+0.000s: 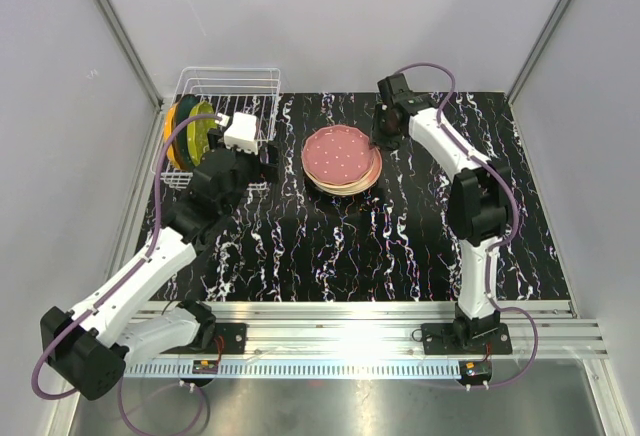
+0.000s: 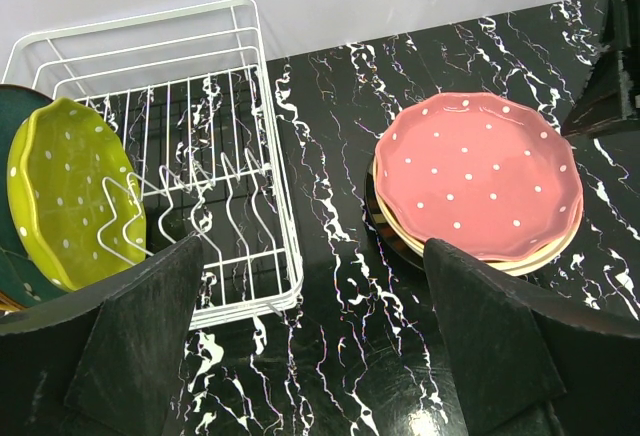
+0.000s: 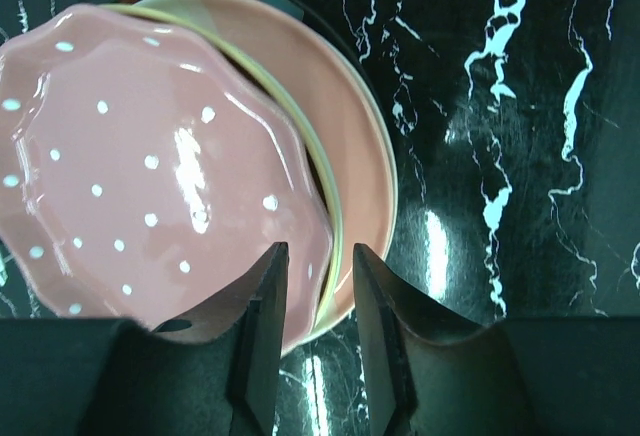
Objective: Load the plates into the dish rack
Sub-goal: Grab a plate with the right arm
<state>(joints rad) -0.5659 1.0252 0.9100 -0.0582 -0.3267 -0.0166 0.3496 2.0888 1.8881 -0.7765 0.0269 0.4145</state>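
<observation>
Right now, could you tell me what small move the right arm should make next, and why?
Probably close the right gripper on the rim of the pink plate: the fingers straddle that rim with a narrow gap, and the dish rack has free slots.

From my screen the table (image 1: 420, 246) reads as a black, marble-patterned sheet with white veins. It is smooth and shiny enough to throw back the lamp glare. The dish rack (image 2: 215, 106) is thin wire with a smooth white coating. The pink plate (image 3: 150, 166) looks like glazed ceramic, wet-glossy with bright highlights across its white dots, and the yellow-green plate (image 2: 65, 191) in the rack has the same glaze. The fingers (image 2: 140, 346) of the left tool (image 2: 315, 246) are matt black, plastic by the look of them, with a faintly grainy face. The right tool (image 3: 315, 256) matches, dull and dark. The rail (image 1: 360, 311) at the near edge is brushed bare metal.
</observation>
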